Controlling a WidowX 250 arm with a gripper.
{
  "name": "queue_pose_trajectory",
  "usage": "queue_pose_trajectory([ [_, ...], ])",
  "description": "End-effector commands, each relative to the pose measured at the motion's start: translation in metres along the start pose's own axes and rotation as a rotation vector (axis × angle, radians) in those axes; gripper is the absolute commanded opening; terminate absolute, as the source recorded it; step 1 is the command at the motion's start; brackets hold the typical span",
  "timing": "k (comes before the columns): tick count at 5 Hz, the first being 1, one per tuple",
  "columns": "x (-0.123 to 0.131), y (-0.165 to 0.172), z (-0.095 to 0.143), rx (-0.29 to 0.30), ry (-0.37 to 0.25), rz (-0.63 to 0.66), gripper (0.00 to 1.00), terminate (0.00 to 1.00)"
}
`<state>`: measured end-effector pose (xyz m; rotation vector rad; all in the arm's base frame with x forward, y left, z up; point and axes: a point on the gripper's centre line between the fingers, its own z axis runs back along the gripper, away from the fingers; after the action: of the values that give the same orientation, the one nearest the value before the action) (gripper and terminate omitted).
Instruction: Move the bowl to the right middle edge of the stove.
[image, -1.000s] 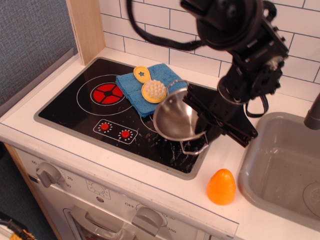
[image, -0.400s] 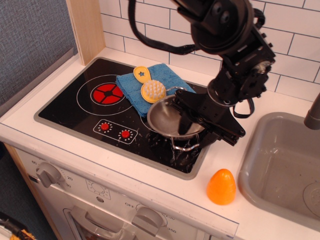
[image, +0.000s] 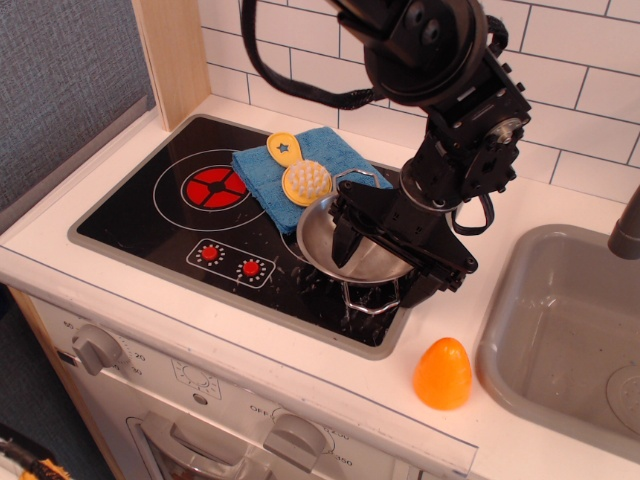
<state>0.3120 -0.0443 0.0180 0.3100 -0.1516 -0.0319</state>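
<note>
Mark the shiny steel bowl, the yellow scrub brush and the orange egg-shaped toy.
shiny steel bowl (image: 322, 238): observation view, inner wall left of gripper.
yellow scrub brush (image: 308, 182): observation view, bristle head.
orange egg-shaped toy (image: 443, 372): observation view, body centre.

Oven panel (image: 215, 385): perhaps "OFF".

The bowl (image: 335, 240) is shiny steel, round and shallow, with thin wire loop handles, one far, one near. It sits about level on the right part of the stove (image: 150, 225), a flat black glass top with a grey rim, a red burner ring at left and two small red dials near the front.
</note>
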Motion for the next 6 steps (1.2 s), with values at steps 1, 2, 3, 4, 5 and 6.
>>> queue_pose_trajectory([
  [1, 0.006, 0.023, 0.038, -0.066, -0.118, 0.076, 1.00, 0.00],
  [2, 0.011, 0.020, 0.056, -0.074, -0.168, 0.064, 1.00, 0.00],
  [3, 0.012, 0.009, 0.071, -0.104, -0.206, 0.045, 1.00, 0.00],
  [4, 0.013, 0.004, 0.083, -0.132, -0.237, 0.034, 1.00, 0.00],
  [5, 0.014, 0.014, 0.108, -0.162, -0.299, 0.056, 1.00, 0.00],
  [6, 0.009, 0.030, 0.126, -0.180, -0.360, 0.092, 1.00, 0.00],
])
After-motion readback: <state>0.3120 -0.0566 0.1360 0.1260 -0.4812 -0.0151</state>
